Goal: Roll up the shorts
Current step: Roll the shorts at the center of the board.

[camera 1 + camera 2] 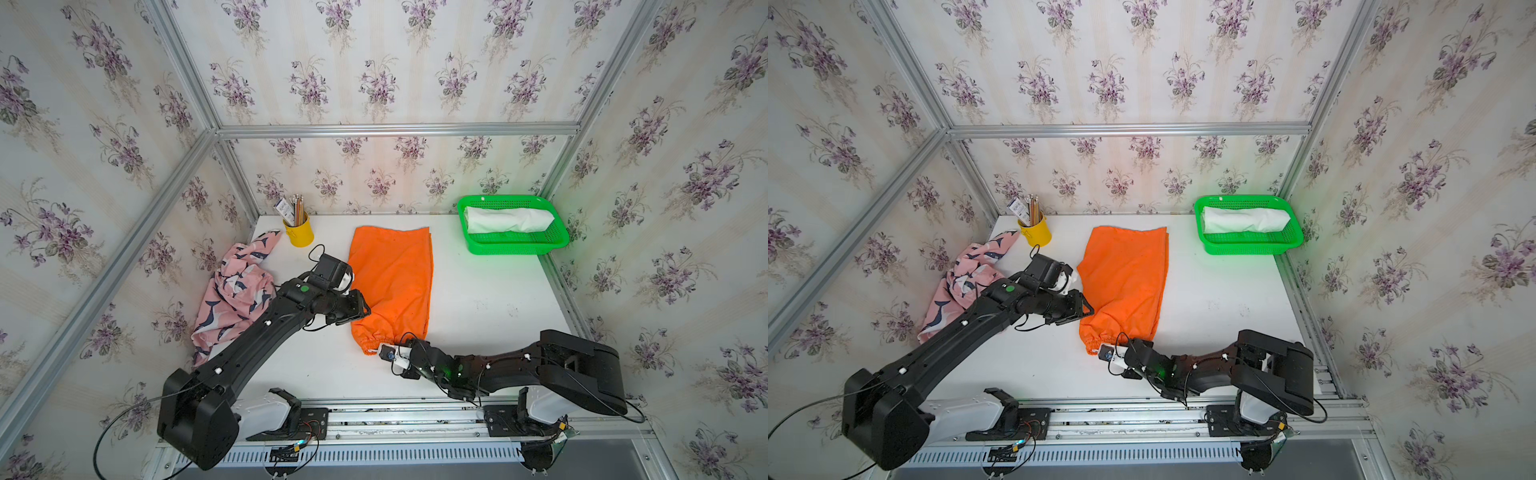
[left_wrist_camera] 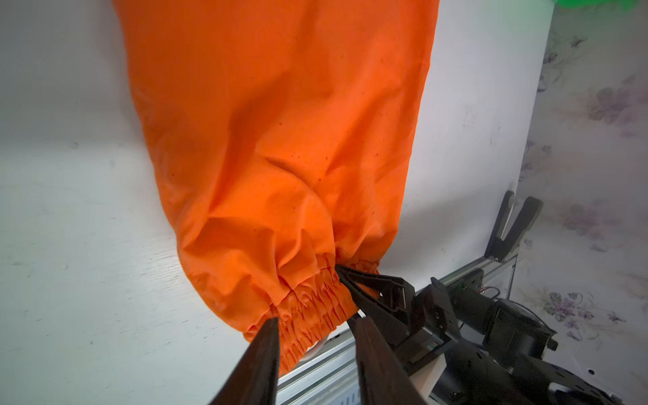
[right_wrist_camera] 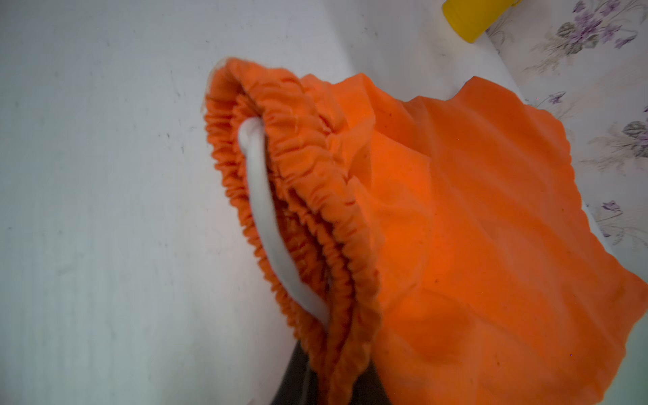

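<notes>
Three shorts: orange pair [image 1: 390,282], pink pair [image 1: 232,291], white pair [image 1: 507,220]. One basket [image 1: 515,248]. One cup [image 1: 300,239]. Several pencils [image 1: 297,205]. Two arms: left arm [image 1: 249,345], right arm [image 1: 519,365].

Orange shorts [image 1: 390,282] — green basket [image 1: 515,245]

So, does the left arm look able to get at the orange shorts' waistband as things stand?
Probably yes. The left fingers stand open right by the waistband of the orange shorts; the right fingers pinch only one spot on it, and nothing else covers it.

orange shorts [image 1: 390,282]: matt cloth | basket [image 1: 515,248]: glossy plastic mesh | table [image 1: 478,299]: matt, smooth
</notes>
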Controlling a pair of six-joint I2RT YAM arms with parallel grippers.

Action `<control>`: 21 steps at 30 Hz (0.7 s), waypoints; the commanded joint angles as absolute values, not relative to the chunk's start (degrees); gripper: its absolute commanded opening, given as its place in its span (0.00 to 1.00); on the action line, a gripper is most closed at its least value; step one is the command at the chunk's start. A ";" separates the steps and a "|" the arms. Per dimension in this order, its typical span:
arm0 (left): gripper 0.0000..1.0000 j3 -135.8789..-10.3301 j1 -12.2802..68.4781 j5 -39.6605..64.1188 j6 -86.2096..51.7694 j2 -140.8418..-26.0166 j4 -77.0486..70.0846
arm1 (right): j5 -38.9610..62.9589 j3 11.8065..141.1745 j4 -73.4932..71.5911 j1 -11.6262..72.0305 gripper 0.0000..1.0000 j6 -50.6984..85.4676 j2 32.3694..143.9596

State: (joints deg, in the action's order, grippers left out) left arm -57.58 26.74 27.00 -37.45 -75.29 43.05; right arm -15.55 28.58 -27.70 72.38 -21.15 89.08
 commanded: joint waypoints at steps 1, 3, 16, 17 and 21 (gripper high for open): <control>0.29 -55.97 27.86 32.70 -32.43 -79.28 42.80 | -6.11 31.14 -16.86 72.26 0.03 -16.20 89.10; 0.26 -53.55 27.95 34.75 -31.45 -83.43 40.64 | -2.81 32.71 -13.54 71.76 0.02 -14.46 88.81; 0.39 -47.50 27.87 22.86 -29.74 -89.74 39.16 | 33.79 53.37 13.31 57.51 0.04 -11.48 99.13; 0.44 -47.97 27.78 19.51 -30.12 -87.74 40.21 | 35.17 54.94 15.02 56.48 0.05 -11.67 100.55; 0.60 -48.20 27.13 13.58 -30.06 -77.70 42.11 | 38.12 62.29 22.75 52.63 0.07 -12.53 107.15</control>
